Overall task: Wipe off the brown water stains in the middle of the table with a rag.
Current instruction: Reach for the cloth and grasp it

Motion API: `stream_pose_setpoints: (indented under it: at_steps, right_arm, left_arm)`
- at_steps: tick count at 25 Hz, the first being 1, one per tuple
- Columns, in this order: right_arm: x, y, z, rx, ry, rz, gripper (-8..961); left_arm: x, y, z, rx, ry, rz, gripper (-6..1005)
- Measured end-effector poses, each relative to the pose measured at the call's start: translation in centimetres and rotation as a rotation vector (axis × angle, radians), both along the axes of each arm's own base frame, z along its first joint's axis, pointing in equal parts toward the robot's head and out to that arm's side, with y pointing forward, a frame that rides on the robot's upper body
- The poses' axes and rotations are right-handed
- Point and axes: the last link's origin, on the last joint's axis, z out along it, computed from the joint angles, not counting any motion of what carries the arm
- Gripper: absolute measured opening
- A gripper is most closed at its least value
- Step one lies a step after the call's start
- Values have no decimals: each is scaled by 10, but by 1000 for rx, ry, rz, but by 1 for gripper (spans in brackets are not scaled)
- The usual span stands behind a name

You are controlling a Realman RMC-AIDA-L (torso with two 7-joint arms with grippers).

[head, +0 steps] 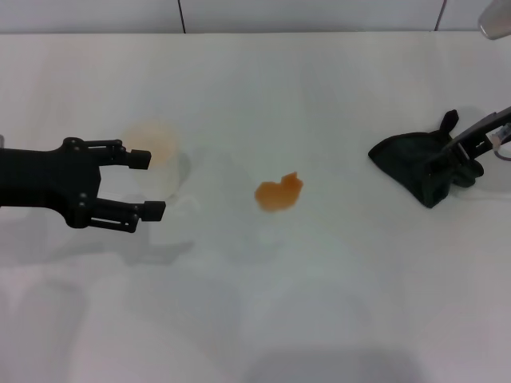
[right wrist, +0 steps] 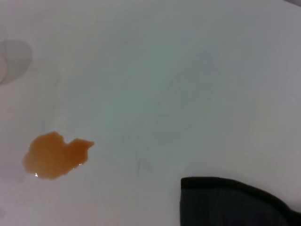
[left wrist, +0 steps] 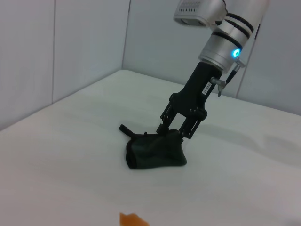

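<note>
The brown water stain [head: 279,192] is a small orange-brown blotch in the middle of the white table [head: 319,303]; it also shows in the right wrist view [right wrist: 54,155] and at the edge of the left wrist view [left wrist: 134,219]. The black rag [head: 407,159] lies crumpled on the table at the right [left wrist: 155,153] [right wrist: 230,202]. My right gripper [head: 455,163] [left wrist: 178,133] is down at the rag's right end, fingers apart and set into the cloth. My left gripper [head: 145,184] is open at the far left, well away from the stain.
A pale translucent cup [head: 160,159] with a faint orange tint stands at the left, near the left gripper's fingertips. A wall runs along the table's far edge [head: 239,33].
</note>
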Motion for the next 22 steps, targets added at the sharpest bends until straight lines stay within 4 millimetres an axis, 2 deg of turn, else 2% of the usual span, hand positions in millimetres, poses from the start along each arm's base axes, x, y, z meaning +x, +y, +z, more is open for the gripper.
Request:
stream_pose_setpoints:
  at_steps: [6, 22]
  right_arm:
    - [-5, 5, 0, -3, -15, 10, 558]
    - [0, 6, -6, -12, -35, -20, 556]
  left_arm:
    - [1, 1, 0, 12, -11, -4, 891]
    - [2, 1, -2, 14, -12, -14, 891]
